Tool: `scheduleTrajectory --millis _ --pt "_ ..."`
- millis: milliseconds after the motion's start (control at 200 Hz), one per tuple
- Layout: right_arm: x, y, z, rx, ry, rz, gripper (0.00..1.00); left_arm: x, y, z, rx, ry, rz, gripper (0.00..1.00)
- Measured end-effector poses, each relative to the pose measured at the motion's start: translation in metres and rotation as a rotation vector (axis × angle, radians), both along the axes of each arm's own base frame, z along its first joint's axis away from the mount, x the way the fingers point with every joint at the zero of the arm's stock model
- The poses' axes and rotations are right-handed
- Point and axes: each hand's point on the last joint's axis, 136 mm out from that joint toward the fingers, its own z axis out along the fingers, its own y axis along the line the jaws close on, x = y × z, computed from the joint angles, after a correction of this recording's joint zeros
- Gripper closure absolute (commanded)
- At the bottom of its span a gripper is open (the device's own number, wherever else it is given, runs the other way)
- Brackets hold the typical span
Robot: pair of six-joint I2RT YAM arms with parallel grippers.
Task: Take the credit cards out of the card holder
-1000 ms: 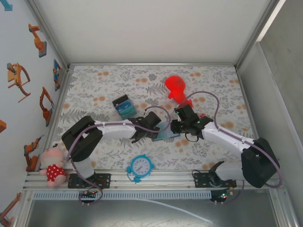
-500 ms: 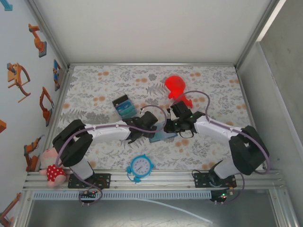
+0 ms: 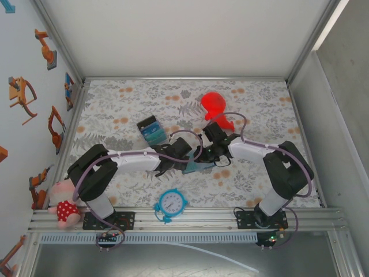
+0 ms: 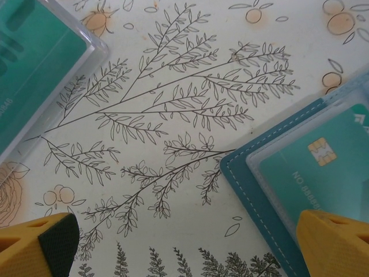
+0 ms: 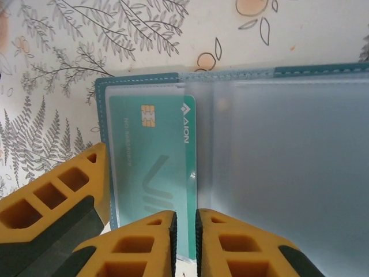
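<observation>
While left hand (image 4: 184, 245) gapes wide, right hand (image 5: 184, 222) is barely open over card holder (image 5: 288, 144) sleeve.

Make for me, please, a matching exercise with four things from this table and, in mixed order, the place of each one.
Things
1. clock
2. plush
3. card holder
4. red toy

Places
A. far part of the table, right of the middle
B. centre of the table, lying open
C. near edge, about midway along it
D. near left corner

Pairs: 1-C, 2-D, 3-B, 4-A
</observation>
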Motion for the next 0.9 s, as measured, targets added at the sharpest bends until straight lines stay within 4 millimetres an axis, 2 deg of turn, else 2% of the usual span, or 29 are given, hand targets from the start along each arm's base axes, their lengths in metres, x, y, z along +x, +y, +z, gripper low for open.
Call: scheduleTrajectory --millis 436,646,901 --pt "0.007 0.005 -0.007 0.038 0.024 -0.021 0.8 0.0 0.003 -0.004 0.022 0.004 0.002 0.03" --pt "0.006 0.009 -0.009 0.061 0.036 -0.023 0.86 0.0 0.004 -0.005 0.027 0.003 0.004 0.03" --pt "0.006 0.007 -0.018 0.054 0.054 -0.029 0.86 0.0 0.005 -0.004 0.031 0.001 0.005 0.03"
